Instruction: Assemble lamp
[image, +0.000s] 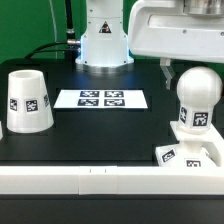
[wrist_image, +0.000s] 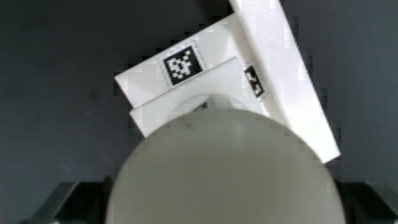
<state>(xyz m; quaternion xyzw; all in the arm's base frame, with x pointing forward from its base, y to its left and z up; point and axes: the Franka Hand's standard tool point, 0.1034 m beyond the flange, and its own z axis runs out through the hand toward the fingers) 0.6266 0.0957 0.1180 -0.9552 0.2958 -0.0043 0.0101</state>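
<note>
The white ball-shaped bulb (image: 197, 100) stands upright on the flat square base (image: 190, 153) at the exterior view's right, near the front wall. My gripper (image: 194, 80) comes down from above, its jaws either side of the bulb's upper part, one dark finger (image: 167, 72) showing. In the wrist view the bulb (wrist_image: 217, 160) fills the space between the jaws of the gripper (wrist_image: 217, 208), with the tagged base (wrist_image: 214, 70) beyond it. The tapered shade (image: 28, 100) stands apart at the exterior view's left.
The marker board (image: 100, 99) lies flat in the middle of the black table. A low white wall (image: 90, 180) runs along the front edge. The robot's white pedestal (image: 103, 40) stands at the back.
</note>
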